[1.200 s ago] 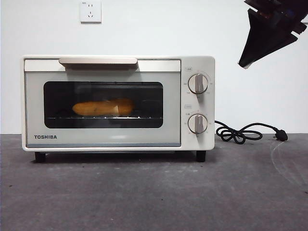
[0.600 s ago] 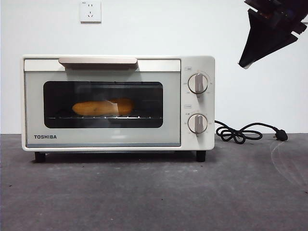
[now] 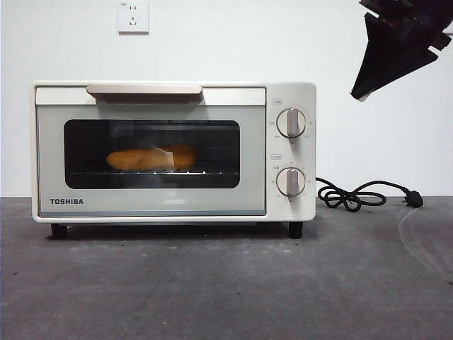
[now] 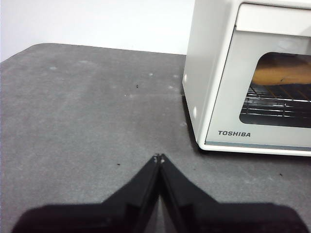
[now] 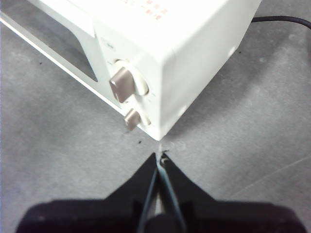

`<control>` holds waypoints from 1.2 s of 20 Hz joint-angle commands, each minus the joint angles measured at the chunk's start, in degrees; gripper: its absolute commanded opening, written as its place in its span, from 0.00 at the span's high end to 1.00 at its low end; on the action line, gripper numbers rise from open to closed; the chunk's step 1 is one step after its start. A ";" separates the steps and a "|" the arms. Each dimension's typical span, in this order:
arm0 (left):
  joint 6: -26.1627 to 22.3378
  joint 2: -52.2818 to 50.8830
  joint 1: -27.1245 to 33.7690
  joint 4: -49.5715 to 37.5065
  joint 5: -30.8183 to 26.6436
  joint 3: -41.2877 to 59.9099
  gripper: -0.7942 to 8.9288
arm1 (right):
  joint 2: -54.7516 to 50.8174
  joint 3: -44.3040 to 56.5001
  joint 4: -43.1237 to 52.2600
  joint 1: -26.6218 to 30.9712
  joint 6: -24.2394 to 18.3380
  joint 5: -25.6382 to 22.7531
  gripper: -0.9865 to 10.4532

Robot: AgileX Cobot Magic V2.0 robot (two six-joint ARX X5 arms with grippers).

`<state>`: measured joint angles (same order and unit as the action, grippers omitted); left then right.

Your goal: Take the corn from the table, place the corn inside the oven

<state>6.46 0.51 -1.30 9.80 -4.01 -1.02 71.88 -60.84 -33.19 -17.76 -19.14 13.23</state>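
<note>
The corn (image 3: pixel 150 158) lies on the wire rack inside the cream-white oven (image 3: pixel 173 152), seen through its dark window; the oven door is closed. The left wrist view catches the corn (image 4: pixel 284 73) through the glass too. My left gripper (image 4: pixel 159 158) is shut and empty, hovering over the bare table (image 4: pixel 87 116) to the left of the oven (image 4: pixel 252 77). My right gripper (image 5: pixel 159 156) is shut and empty, high above the oven's knob corner (image 5: pixel 146 63); it shows as the black tip (image 3: pixel 389 53) at the front view's top right.
The oven's black cord and plug (image 3: pixel 368 195) lie coiled on the table to the right of the oven. A wall socket (image 3: pixel 133 17) sits on the white wall behind. Two round knobs (image 3: pixel 291 122) face forward on the oven's right panel.
</note>
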 commanded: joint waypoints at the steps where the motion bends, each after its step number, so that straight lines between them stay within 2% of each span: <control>1: -0.74 -0.13 0.13 -0.44 -0.07 0.39 0.92 | 0.26 0.66 0.33 -0.17 -1.01 -2.75 0.92; 4: -0.74 -0.11 0.13 -0.44 -0.07 0.39 0.92 | 0.20 0.66 0.37 -0.09 -1.57 -5.35 0.92; 6: -0.74 -0.02 0.13 -0.44 -0.07 0.39 0.92 | -0.61 0.72 0.26 1.46 -2.93 -4.83 0.92; 8: -0.74 0.00 0.13 -0.44 -0.07 0.39 0.92 | -2.73 2.10 0.74 4.20 -0.94 -1.09 0.92; 10: -0.74 0.00 0.13 -0.44 -0.07 0.39 0.92 | -7.74 7.82 6.19 7.37 -0.28 2.78 0.92; 12: -0.74 0.17 0.13 -0.44 -0.07 0.39 0.92 | -14.97 17.49 16.22 10.23 1.16 3.39 0.92; 15: -0.74 0.39 0.13 -0.44 -0.07 0.39 0.92 | -28.72 34.64 31.30 14.34 7.28 1.18 0.92; 17: -0.74 0.39 0.13 -0.44 -0.07 0.39 0.92 | -36.74 43.63 36.74 16.09 14.56 -3.80 0.92; 19: -0.74 0.39 0.13 -0.44 -0.07 0.39 0.92 | -45.31 51.25 37.90 16.72 20.65 -8.61 0.92; 24: -0.74 0.39 0.13 -0.44 -0.07 0.39 0.92 | -58.80 60.13 37.05 16.72 21.94 -9.68 0.91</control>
<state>6.46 0.91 -1.30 9.78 -4.01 -1.02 14.81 -1.69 3.33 -1.04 0.97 3.81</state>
